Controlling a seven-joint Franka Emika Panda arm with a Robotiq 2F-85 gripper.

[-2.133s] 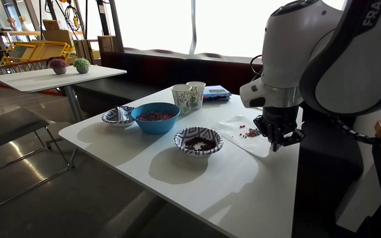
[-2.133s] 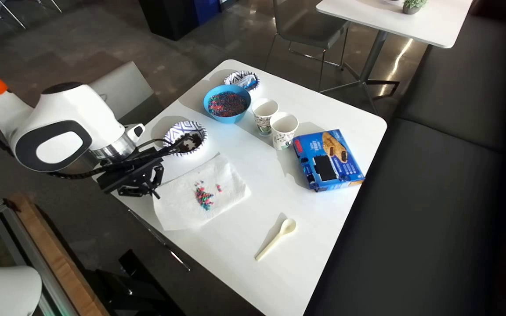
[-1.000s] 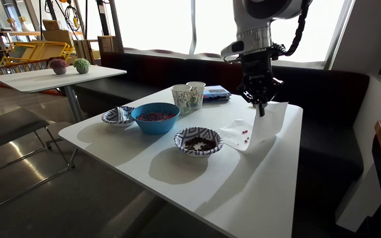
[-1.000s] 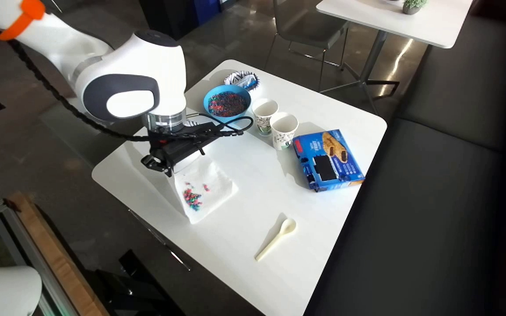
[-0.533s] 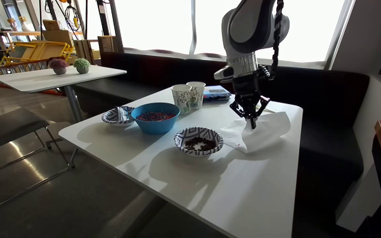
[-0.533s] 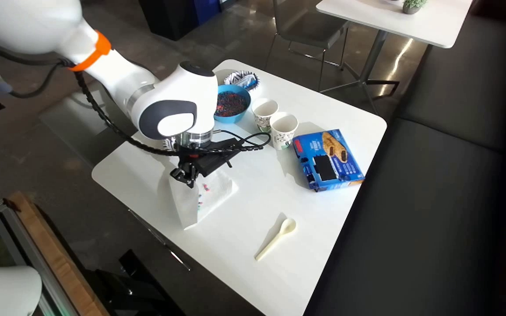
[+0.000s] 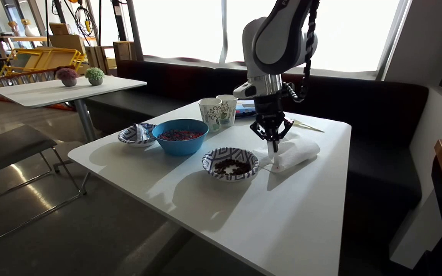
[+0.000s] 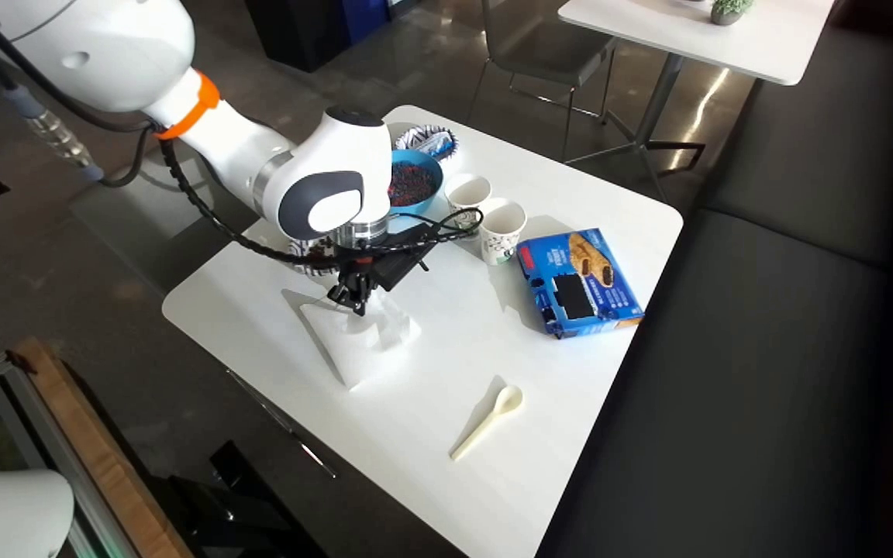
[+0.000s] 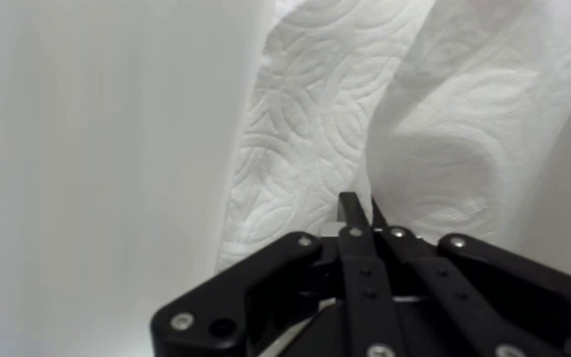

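Note:
My gripper (image 7: 272,148) is shut on the edge of a white paper towel (image 7: 299,151), pinched between the fingertips in the wrist view (image 9: 360,206). The embossed towel (image 9: 305,129) is folded over on itself, with part still on the table. It also shows under the gripper in an exterior view (image 8: 369,353). The small red and green beads are mostly hidden under the fold; one red bead (image 7: 276,167) shows at its edge. A patterned paper bowl (image 7: 225,153) with dark bits stands beside the gripper. A blue bowl (image 7: 184,147) of coloured beads stands farther off.
Two paper cups (image 8: 468,203) stand near the blue bowl, beside a blue box (image 8: 582,283). A pale spoon (image 8: 493,418) lies on the white table (image 8: 415,434). Another patterned bowl (image 7: 127,136) holds a wrapper. A dark bench (image 8: 772,349) borders the table.
Earlier the towel lay flat with beads showing and the gripper at its edge. The gripper took the edge, lifted it and carried it across, folding it over the beads, towards the patterned bowl.

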